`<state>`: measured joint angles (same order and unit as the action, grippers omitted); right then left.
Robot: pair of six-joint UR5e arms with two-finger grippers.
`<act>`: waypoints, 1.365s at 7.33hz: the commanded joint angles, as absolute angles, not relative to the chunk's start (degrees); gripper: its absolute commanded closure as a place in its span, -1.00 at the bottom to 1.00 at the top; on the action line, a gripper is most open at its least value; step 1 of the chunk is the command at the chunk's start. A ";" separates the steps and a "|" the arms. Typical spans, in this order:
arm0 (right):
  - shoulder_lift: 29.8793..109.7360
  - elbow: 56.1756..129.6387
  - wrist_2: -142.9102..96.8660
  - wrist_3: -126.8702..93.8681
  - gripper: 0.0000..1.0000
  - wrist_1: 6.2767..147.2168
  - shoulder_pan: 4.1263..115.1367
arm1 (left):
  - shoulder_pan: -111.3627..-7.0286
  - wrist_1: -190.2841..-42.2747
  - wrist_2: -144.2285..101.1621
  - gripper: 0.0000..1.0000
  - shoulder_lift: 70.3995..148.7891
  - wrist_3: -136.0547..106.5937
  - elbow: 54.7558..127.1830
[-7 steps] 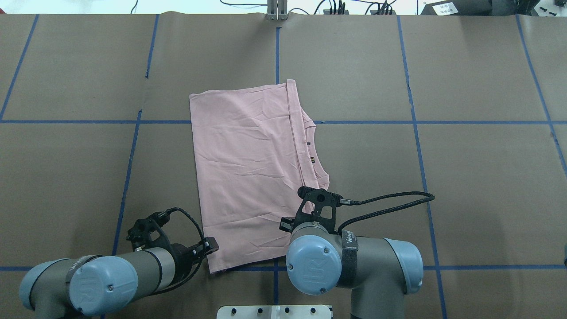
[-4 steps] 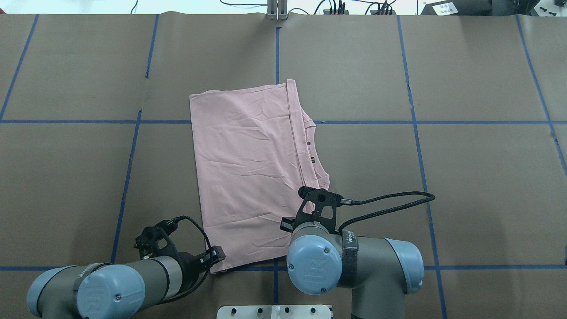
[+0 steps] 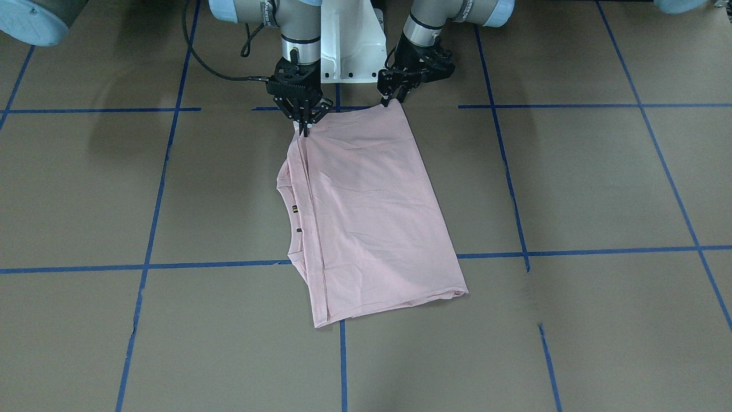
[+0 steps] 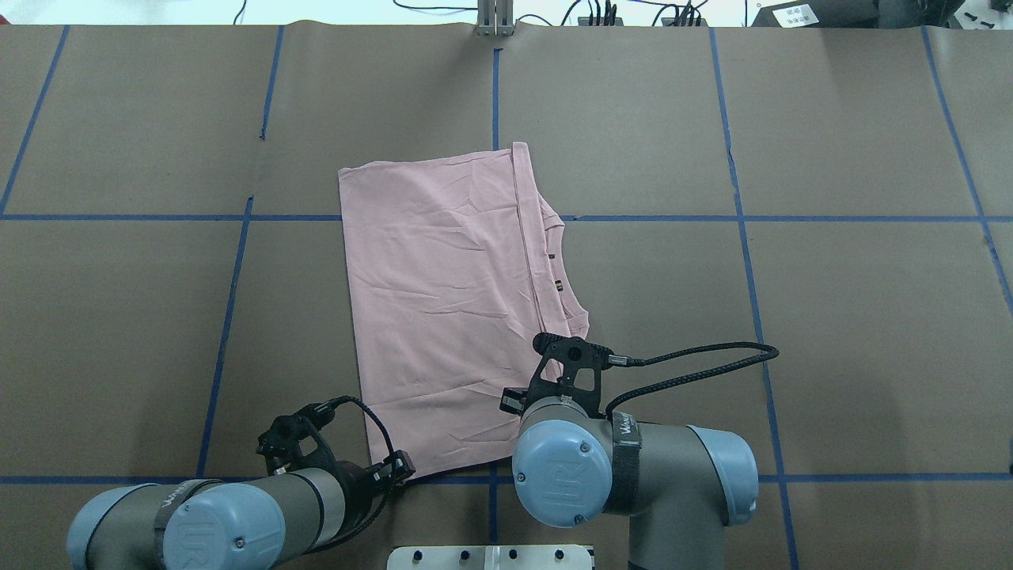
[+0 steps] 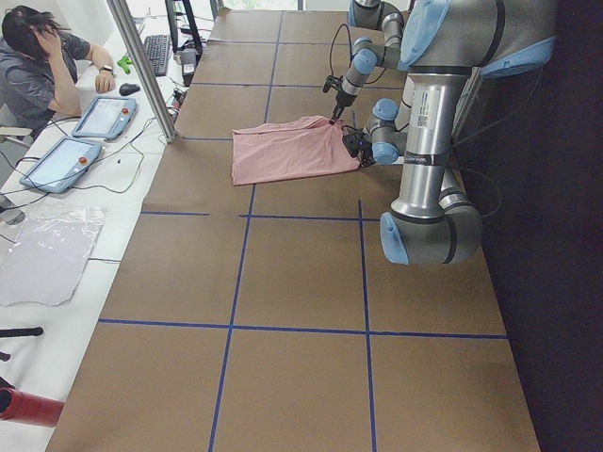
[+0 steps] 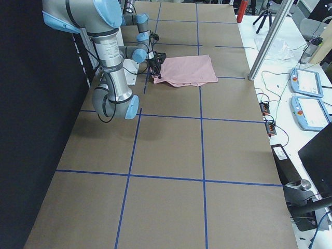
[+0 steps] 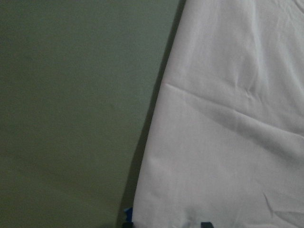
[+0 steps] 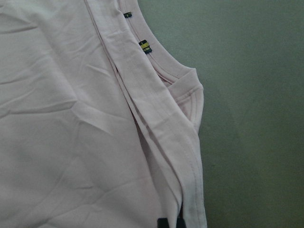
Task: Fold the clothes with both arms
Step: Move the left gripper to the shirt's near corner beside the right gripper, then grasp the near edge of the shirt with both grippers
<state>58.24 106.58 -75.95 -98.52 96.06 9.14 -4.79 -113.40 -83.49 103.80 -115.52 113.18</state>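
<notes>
Left fingers (image 3: 386, 97) slid to T-shirt (image 3: 372, 212) corner — wide, right fingers (image 3: 303, 121) pinching it, blue-taped brown table (image 3: 572, 183), seated operator (image 5: 38, 66).

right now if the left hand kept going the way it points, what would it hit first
The shirt: the left hand points down at its corner nearest the robot, so it should meet that cloth first, with the table right beneath. How much gap is left I can't tell.

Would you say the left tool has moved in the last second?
Yes. The left tool slid right and toward the robot, closing on the blue tape line at the T-shirt's near corner.
</notes>
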 commanded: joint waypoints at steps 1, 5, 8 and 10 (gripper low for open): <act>58.27 106.70 -76.02 -98.53 1.00 96.06 9.14 | -4.75 -113.20 -83.50 -0.13 103.62 -115.23 113.03; 58.27 106.70 -76.02 -98.53 1.00 96.06 9.05 | -4.75 -113.20 -83.58 0.55 103.62 -115.05 112.85; 58.53 106.70 -76.03 -98.53 1.00 96.06 9.14 | -4.66 -111.28 -83.58 1.00 103.88 -113.83 113.90; 61.32 112.01 -76.20 -98.26 1.00 96.85 9.58 | -5.36 -110.22 -84.11 1.00 103.45 -108.22 120.37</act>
<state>59.30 108.25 -76.06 -98.39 96.24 9.31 -4.91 -110.85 -83.89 103.75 -111.28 116.41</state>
